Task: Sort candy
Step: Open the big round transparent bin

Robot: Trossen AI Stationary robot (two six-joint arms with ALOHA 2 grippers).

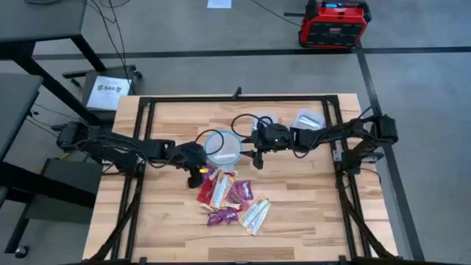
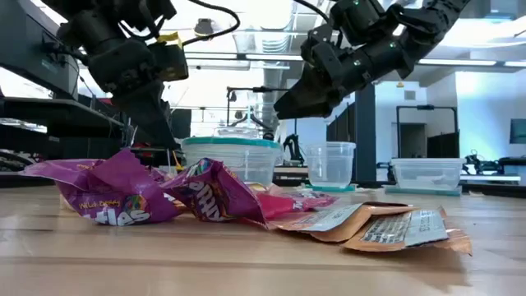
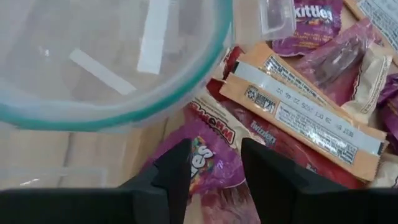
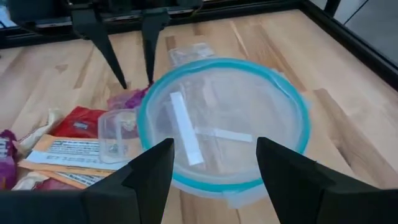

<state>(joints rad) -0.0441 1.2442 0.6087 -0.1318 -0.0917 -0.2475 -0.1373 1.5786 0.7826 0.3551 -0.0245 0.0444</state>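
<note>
The candy [image 1: 232, 199] lies in a loose pile mid-table: magenta and red packets [image 2: 197, 193], orange-white bars [image 3: 305, 112] and pale wrappers [image 1: 255, 215]. My left gripper [image 1: 197, 175] is open at the pile's far left end. Its fingers [image 3: 177, 171] stand on either side of a magenta packet [image 3: 208, 152]; whether they touch it, I cannot tell. My right gripper [image 1: 257, 160] is open and holds nothing. It hangs to the right of a round clear container with a teal rim [image 4: 298, 106], which stands on the table just beyond the pile.
Two more clear containers [image 1: 265, 119] [image 1: 307, 120] sit at the far right of the table. A small clear latch flap on the round container's lid sticks out at the pile's far edge. A black frame [image 1: 140, 147] borders the work area. Bare wood lies near the front edge [image 1: 221, 243].
</note>
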